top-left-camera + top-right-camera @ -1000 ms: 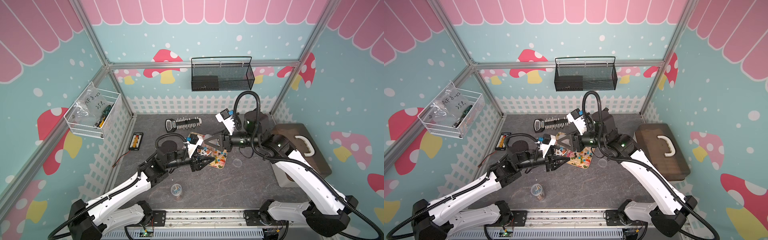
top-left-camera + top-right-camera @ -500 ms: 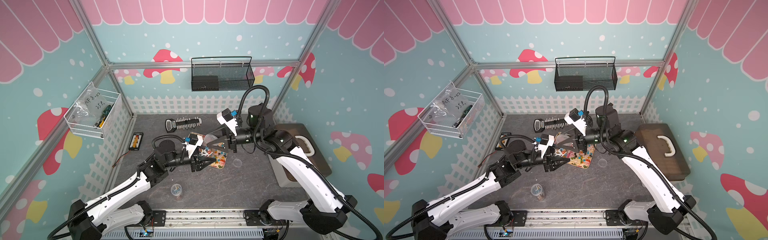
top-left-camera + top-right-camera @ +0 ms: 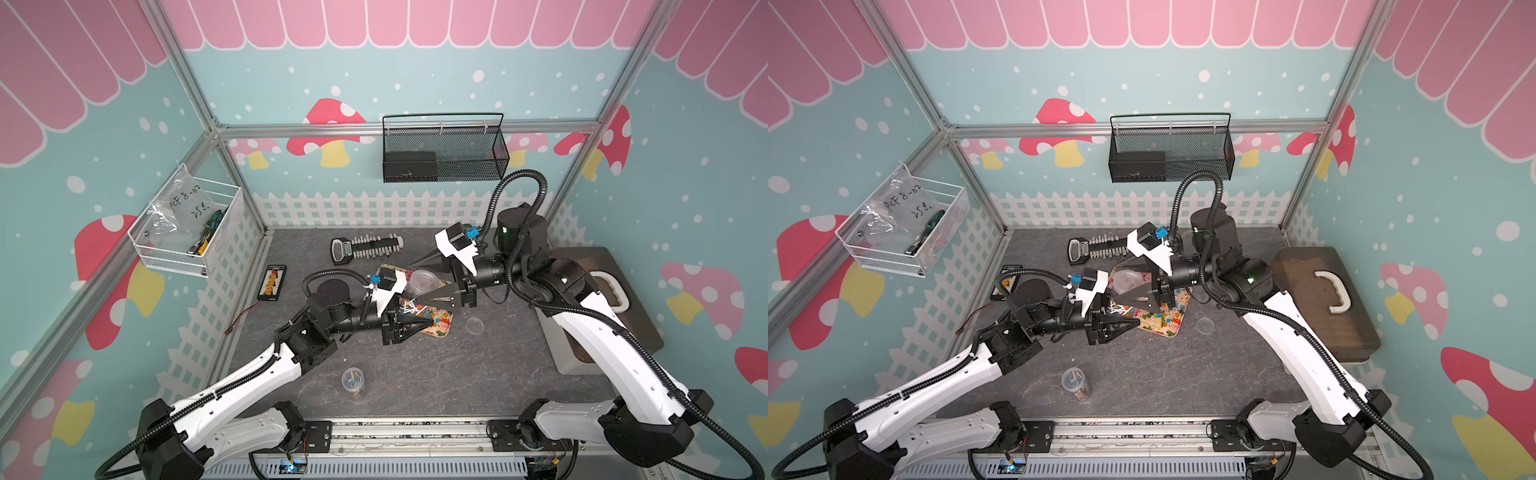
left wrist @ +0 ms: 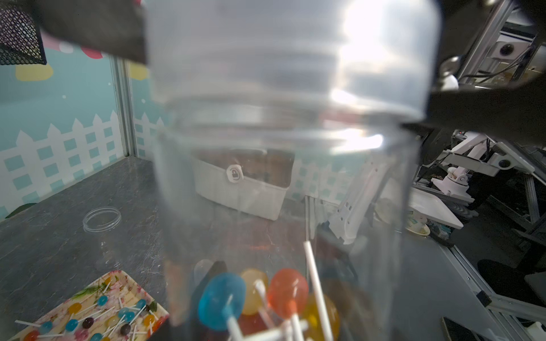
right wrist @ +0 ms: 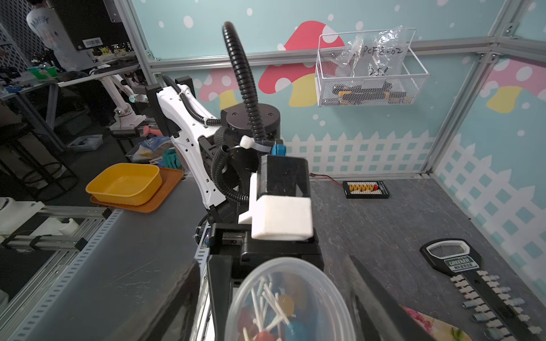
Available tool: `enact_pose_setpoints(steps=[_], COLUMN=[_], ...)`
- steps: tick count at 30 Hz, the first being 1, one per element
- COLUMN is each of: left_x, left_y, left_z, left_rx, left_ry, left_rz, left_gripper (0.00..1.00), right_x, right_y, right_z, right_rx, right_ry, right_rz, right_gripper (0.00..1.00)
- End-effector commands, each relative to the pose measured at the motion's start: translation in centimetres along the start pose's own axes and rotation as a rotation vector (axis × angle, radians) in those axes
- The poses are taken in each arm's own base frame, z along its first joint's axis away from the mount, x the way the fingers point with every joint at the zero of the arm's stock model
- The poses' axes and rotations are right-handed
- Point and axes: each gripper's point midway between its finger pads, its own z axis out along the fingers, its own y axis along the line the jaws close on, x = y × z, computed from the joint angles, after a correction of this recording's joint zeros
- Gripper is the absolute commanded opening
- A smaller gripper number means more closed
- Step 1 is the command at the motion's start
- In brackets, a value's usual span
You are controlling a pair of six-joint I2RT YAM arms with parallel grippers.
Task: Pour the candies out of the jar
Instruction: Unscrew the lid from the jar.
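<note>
Left gripper (image 3: 419, 322) jaws are clamping the jar (image 3: 422, 282) of candies (image 4: 221, 301); right gripper (image 3: 413, 281) jaws are standing open around it.

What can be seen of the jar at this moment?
The jar is clear plastic, round, with a ridged neck and a frosted lid on its mouth. It is held upright, mouth up, above the floral tray. A few lollipops lie at its bottom: blue, orange and yellow heads on white sticks. The left gripper is shut on its lower body. The right gripper stands open, one finger on each side of the neck; whether they touch it is unclear.
</note>
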Motion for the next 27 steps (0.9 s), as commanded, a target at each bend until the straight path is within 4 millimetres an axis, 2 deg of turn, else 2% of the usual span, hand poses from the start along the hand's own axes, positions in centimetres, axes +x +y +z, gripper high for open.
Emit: enact_pose_setpoints(steps=[1, 5, 8, 11, 16, 27], left_x=[1.0, 1.4, 1.4, 1.4, 1.6, 1.8], left_y=[1.1, 1.5, 1.8, 2.1, 2.3, 2.5], left_z=[0.0, -0.1, -0.2, -0.2, -0.2, -0.2], left_rx=[-0.050, -0.075, -0.095, -0.112, -0.125, -0.132], left_ry=[0.027, 0.039, 0.037, 0.040, 0.054, 0.057], left_rz=[-0.058, -0.052, -0.046, -0.039, -0.033, -0.035], left_gripper=[0.47, 0.47, 0.47, 0.47, 0.47, 0.47], right_x=[-1.5, -2.7, -2.5, -1.0, 1.5, 3.4], right_y=[1.7, 1.4, -1.6, -3.3, -3.4, -3.7], right_z=[-0.8, -1.4, -2.1, -2.1, -1.8, -1.5], right_rx=[-0.016, 0.043, 0.231, 0.315, 0.352, 0.382], right_ry=[-0.043, -0.084, -0.083, -0.058, 0.020, 0.050], right_rz=[-0.089, -0.019, 0.144, 0.312, 0.421, 0.509], right_gripper=[0.83, 0.85, 0.85, 0.82, 0.80, 0.74])
